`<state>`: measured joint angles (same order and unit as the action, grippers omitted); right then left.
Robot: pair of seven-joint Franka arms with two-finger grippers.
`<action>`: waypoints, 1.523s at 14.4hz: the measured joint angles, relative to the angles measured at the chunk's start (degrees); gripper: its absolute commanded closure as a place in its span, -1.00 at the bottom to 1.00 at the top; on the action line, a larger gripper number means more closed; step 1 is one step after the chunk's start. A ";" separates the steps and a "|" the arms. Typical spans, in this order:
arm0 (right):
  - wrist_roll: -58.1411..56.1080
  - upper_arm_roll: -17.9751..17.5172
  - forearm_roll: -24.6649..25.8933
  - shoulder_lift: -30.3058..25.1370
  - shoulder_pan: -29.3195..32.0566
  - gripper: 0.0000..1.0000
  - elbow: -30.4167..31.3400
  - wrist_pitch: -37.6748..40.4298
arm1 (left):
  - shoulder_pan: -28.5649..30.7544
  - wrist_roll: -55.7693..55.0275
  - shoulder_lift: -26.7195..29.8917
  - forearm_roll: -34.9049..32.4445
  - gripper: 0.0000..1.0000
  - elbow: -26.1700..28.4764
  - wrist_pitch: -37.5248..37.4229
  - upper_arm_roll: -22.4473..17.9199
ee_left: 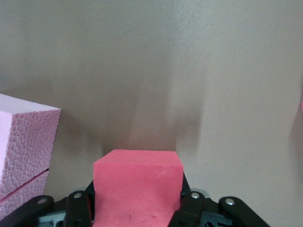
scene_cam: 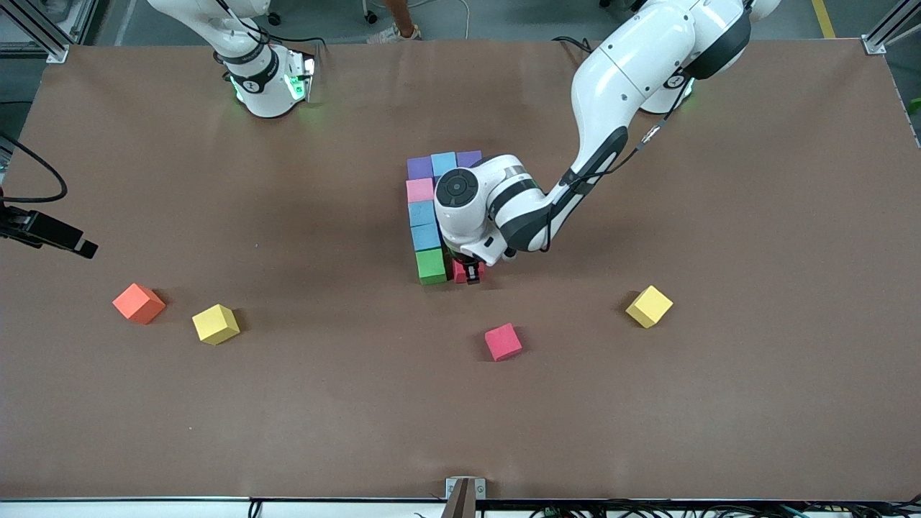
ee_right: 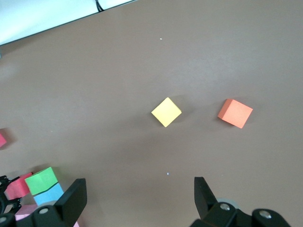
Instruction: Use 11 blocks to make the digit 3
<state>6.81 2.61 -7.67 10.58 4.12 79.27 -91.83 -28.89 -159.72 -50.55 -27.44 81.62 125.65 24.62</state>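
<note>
The blocks (scene_cam: 426, 219) form a partial figure mid-table: a line of purple, pink, two blue and green cube (scene_cam: 431, 265), with a light blue and a purple cube branching off the purple end toward the left arm's side; landmark is the green cube; a red block (ee_left: 138, 189) sits pinched in the left gripper (scene_cam: 471, 274), just beside the green cube on the left arm's side, low at the table; the left wrist view shows the fingers (ee_left: 191, 204) clamped on its two side faces; the right gripper (ee_right: 137, 201) hangs spread wide and empty, waiting high over the table's left edge; loose from the green cube: another red block (scene_cam: 503, 342) nearer the camera, a yellow one (scene_cam: 649, 306) toward the left arm's end, another yellow (scene_cam: 216, 324) and the orange cube (scene_cam: 139, 303) toward the right arm's end.

Handling, judged: pitted foam texture, so likely light, slightly squashy, matte and grippy, not fragile; best taken on two opposite flat faces, square on, gentle squeeze.

Hidden: left wrist covers the middle of the figure, so any middle bar cannot be seen; whether the held red block touches the table or the green cube cannot be told.
</note>
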 measured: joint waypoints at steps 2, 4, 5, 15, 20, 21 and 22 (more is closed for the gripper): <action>-1.18 -0.93 0.11 0.00 1.76 -1.00 0.16 -0.04 | -0.46 -0.04 -0.14 0.02 0.66 -0.24 0.00 -0.06; -1.75 -1.42 0.37 0.00 2.53 -1.00 0.16 -0.04 | -0.59 -0.07 -0.20 0.04 0.66 -0.42 0.00 -0.08; -1.77 -1.63 0.85 0.00 2.53 -1.00 0.16 -0.03 | -0.70 -0.09 -0.28 0.04 0.66 -0.49 0.00 -0.14; -5.26 -2.75 3.67 -0.56 2.22 -1.00 0.16 0.04 | -3.16 -0.15 -0.80 0.43 -1.00 -2.40 -0.10 -3.09; -5.35 -2.82 3.72 -0.68 2.20 -1.00 0.15 0.35 | -3.18 1.93 1.95 0.42 -1.00 -3.74 -5.76 -2.67; -5.35 -2.83 3.72 -0.70 2.19 -1.00 0.15 0.46 | -3.05 2.80 2.87 0.39 -1.00 -3.76 -7.20 -2.59; -5.35 -2.84 3.72 -0.72 2.19 -1.00 0.15 0.50 | -2.55 4.21 3.81 0.28 -1.00 -3.76 -8.40 -2.41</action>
<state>1.46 -0.23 -3.95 9.86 6.31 79.42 -91.33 -31.45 -155.50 -46.74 -27.15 77.86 117.25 22.22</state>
